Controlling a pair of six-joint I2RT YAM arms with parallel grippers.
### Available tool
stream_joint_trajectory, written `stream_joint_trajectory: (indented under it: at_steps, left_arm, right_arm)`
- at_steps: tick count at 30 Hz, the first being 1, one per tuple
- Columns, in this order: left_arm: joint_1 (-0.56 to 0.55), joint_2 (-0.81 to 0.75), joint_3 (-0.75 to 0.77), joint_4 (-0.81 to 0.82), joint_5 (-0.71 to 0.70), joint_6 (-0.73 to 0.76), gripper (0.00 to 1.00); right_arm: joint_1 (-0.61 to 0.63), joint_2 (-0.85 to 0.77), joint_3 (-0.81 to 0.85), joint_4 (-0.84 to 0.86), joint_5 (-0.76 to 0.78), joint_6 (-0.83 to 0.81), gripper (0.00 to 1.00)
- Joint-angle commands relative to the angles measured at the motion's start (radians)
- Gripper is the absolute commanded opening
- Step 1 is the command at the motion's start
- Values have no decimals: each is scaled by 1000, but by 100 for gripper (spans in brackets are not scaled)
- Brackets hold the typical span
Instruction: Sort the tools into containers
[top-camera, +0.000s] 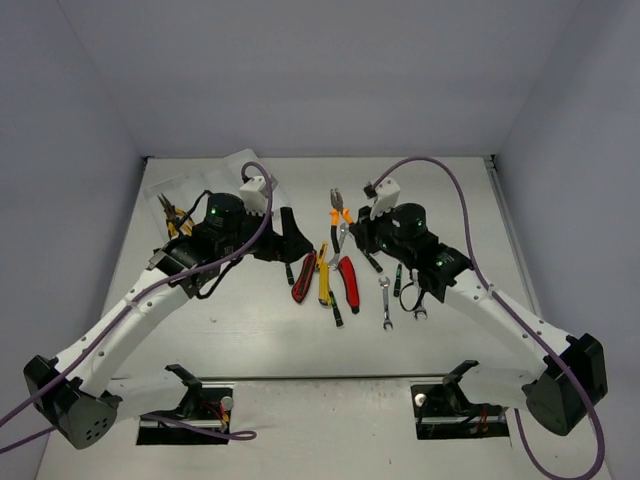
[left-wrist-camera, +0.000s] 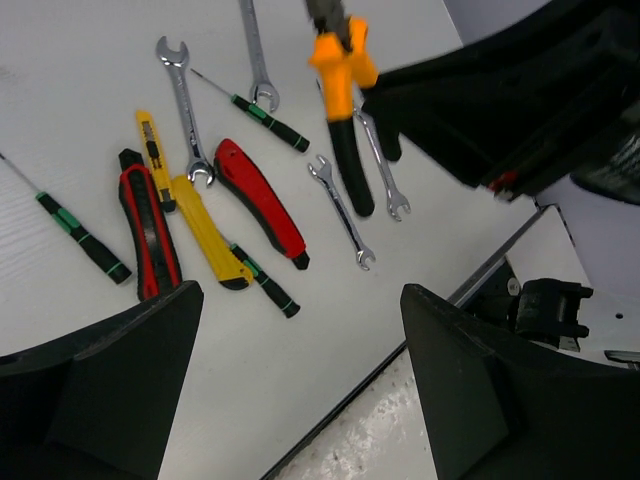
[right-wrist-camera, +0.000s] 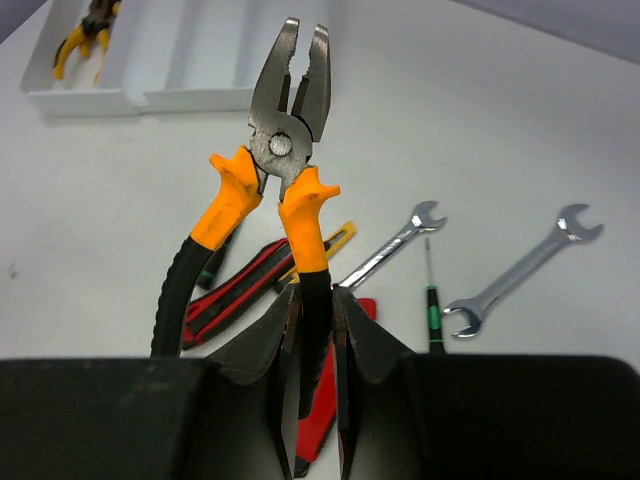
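Note:
My right gripper (right-wrist-camera: 318, 305) is shut on one black handle of the orange-handled pliers (right-wrist-camera: 285, 160) and holds them above the table, nose toward the tray; the top view shows the pliers (top-camera: 340, 212) and the right gripper (top-camera: 352, 238). My left gripper (left-wrist-camera: 300, 370) is open and empty above bare table near the tools, and it also shows in the top view (top-camera: 290, 245). The white tray (right-wrist-camera: 150, 60) lies at the back left (top-camera: 195, 185), with small yellow pliers (top-camera: 170, 215) in one compartment. Red knives (left-wrist-camera: 260, 195), a yellow knife (left-wrist-camera: 195, 215), screwdrivers (left-wrist-camera: 75, 230) and wrenches (left-wrist-camera: 342, 215) lie on the table.
The tools lie in a loose cluster at the table's middle (top-camera: 330, 285), between both arms. Two wrenches (top-camera: 386, 305) lie under the right forearm. A dark seam (left-wrist-camera: 400, 350) marks the table's near edge. Grey walls close the sides and back.

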Motion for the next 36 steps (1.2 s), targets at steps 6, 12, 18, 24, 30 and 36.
stream_joint_trajectory:
  at_steps: [6,12,18,24,30,36]
  left_arm:
    - [-48,14,-38,279,-56,-122,77]
    - [-58,42,-55,287,-97,-134,66]
    - [-64,63,-72,295,-98,-135,50]
    - [-65,81,-70,325,-48,-125,11]
    - [-60,82,-56,292,-70,-89,0]
    - [43,51,-61,231,-127,-55,0]
  right_arm:
    - [155,-61,-33,162,1,29,0]
    - [172,-67,-30,180,-11,40,0]
    - [186,-74,-31,192,-15,46,0]
    - [193,-68,-26,203,-21,52,0]
    - [196,-57,-31,212,-11,51,10]
    - [194,-80,-55,208,76,58,67]
